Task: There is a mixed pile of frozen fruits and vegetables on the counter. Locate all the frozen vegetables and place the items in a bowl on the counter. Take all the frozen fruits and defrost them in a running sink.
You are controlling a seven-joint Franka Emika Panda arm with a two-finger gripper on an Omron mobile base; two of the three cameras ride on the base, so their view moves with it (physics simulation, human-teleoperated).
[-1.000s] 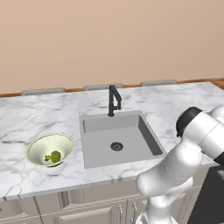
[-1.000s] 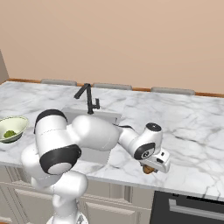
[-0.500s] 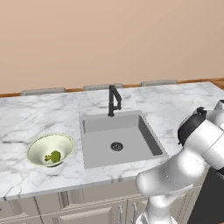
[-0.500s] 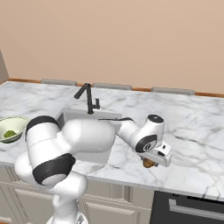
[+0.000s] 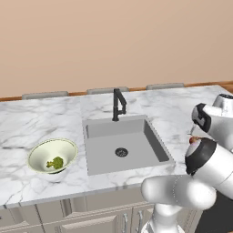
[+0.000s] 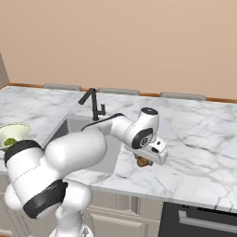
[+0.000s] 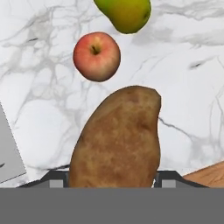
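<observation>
The two-finger gripper [image 7: 112, 177] reaches down over the white marble counter with grey veining [image 6: 194, 139], right of the grey rectangular recessed sink [image 5: 122, 144]; its dark fingertips [image 7: 56, 179] stand on either side of the brown oblong potato-like lump [image 7: 117, 139], which fills the gap between them, so the jaws appear clamped on the potato, though the contact itself is hidden behind it. Just beyond the potato lies the small round red apple [image 7: 96, 56], apart from it; past that, the yellow-green pear-like fruit [image 7: 124, 14], cut off by the frame edge. In the right base view the potato [image 6: 143, 161] shows beneath the white hand, low over the marble. At the far left of the counter sits the wide pale yellow-green bowl with a cream rim [image 5: 40, 154]; the small green broccoli floret [image 5: 55, 162] lies inside it. The slim black angular faucet [image 5: 118, 103] stands at the sink's far edge.
</observation>
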